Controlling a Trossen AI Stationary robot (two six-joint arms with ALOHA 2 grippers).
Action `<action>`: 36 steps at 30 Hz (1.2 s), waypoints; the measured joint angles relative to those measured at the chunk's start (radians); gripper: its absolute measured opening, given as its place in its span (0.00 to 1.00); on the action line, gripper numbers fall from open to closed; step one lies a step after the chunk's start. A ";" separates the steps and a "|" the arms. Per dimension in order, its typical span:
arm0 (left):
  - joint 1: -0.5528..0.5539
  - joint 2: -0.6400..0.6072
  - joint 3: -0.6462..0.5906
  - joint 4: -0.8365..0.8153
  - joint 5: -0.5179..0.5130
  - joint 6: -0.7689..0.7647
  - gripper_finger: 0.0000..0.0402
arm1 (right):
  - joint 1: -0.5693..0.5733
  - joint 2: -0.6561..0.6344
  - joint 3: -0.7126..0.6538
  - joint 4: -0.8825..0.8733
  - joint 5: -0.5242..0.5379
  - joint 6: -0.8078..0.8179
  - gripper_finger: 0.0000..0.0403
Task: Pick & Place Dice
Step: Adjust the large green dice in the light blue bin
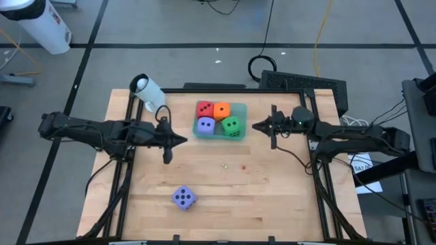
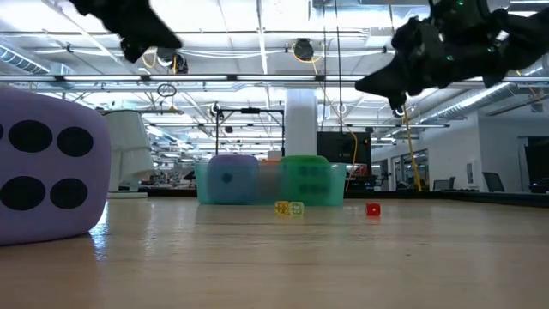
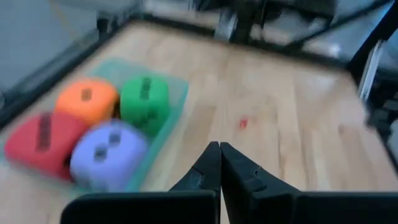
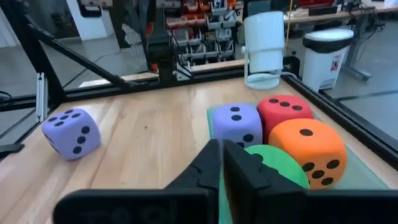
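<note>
Judging by its rounded corners and matte skin, the loose purple die (image 1: 183,197) is foam: light, soft and a little squashy, so it should give under the fingers rather than slip, and nothing about it looks fragile. The sensible hold is across two opposite flat faces, low enough that the cube cannot roll out, with the jaws opened wider than the die first.

It is a lavender cube with dark pips, showing four on the face toward the low camera and five on the side seen from the right wrist. It sits alone on the bare wooden table (image 1: 272,197), in the lower middle of the overhead frame, well apart from everything else.

The other four dice lie packed together in the translucent teal tray (image 1: 240,107) at upper centre: red die (image 1: 204,109) and orange die (image 1: 222,110) behind, a second purple die (image 1: 206,125) and the green die (image 1: 231,126) in front, all touching their neighbours.

A few tiny hard dice (image 2: 289,208), yellowish and red, lie on the wood between tray and loose die.

Left gripper (image 1: 182,140) hangs to the left of the tray, fingers pressed together on nothing. Right gripper (image 1: 257,126) hangs just right of the tray, likewise closed and empty. A white cylinder (image 1: 146,90) stands at the table's upper left corner.
</note>
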 joint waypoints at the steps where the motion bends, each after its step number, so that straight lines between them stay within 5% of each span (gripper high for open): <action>1: -0.011 -0.003 -0.001 -0.035 -0.005 -0.019 0.00 | 0.000 -0.010 -0.020 0.018 0.000 0.002 0.01; 15: -0.083 -0.002 0.000 -0.192 -0.036 -0.184 0.01 | -0.034 -0.052 -0.057 -0.022 -0.002 0.014 0.01; 22: -0.267 0.007 -0.004 -0.170 -0.222 -0.137 0.00 | -0.019 -0.052 -0.057 -0.032 -0.029 -0.005 0.00; 28: -0.446 0.013 -0.031 -0.121 -0.492 -0.111 0.00 | -0.019 -0.063 -0.057 -0.048 -0.029 0.012 0.00; 36: -0.445 -0.219 -0.030 -0.143 -0.544 -0.051 0.00 | -0.045 -0.242 -0.057 -0.151 0.030 0.024 0.00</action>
